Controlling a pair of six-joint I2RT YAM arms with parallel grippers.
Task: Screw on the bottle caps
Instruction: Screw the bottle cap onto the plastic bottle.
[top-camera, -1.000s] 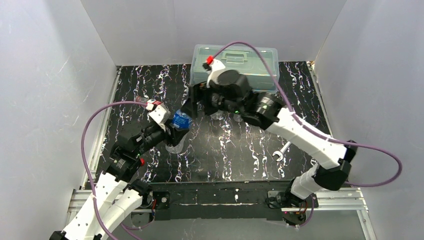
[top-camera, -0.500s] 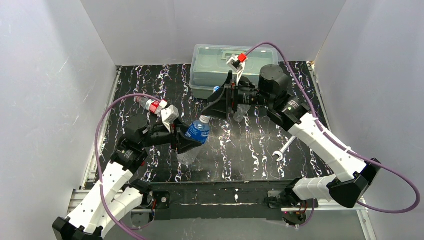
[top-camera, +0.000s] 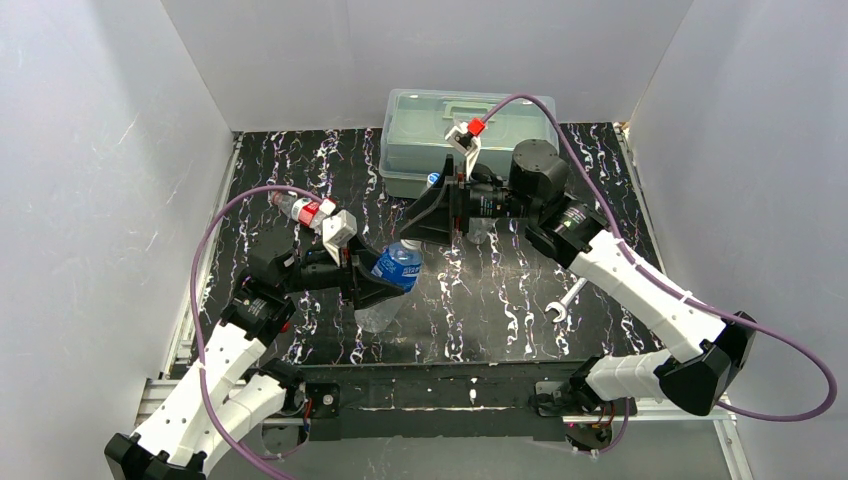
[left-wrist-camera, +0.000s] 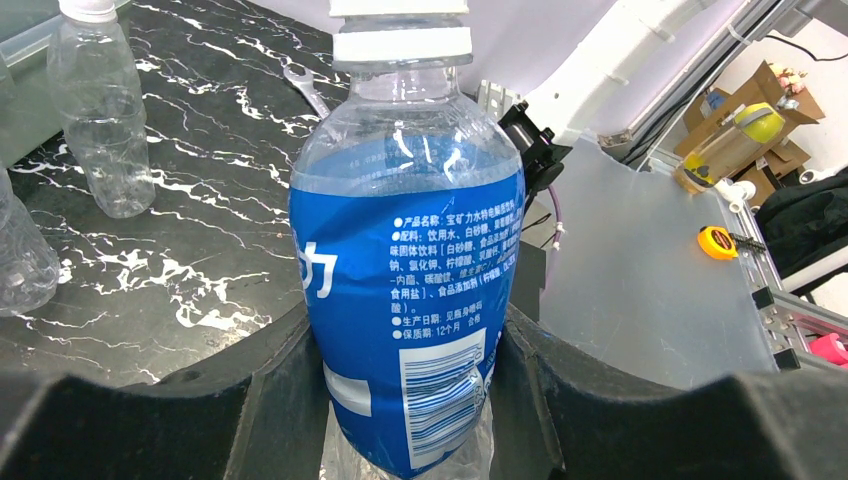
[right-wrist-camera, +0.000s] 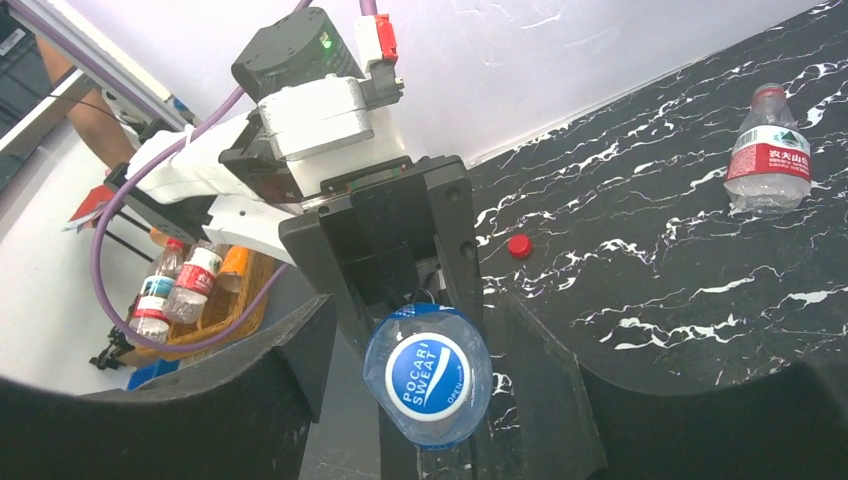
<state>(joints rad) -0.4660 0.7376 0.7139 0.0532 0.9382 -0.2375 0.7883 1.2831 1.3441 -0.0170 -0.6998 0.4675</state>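
The left arm (top-camera: 225, 350) rises from the near-left corner, bends at the elbow and reaches right. Its left gripper (top-camera: 372, 287) is clamped on the body of the blue-labelled bottle (left-wrist-camera: 410, 250), which is held up above the middle of the table (top-camera: 480, 300) with its neck tilted far-right. The right arm (top-camera: 640, 285) swings out to a wide near-right elbow, then back left. The right gripper (top-camera: 418, 226) faces the bottle's cap (right-wrist-camera: 428, 378), jaws apart on either side of it and not touching it.
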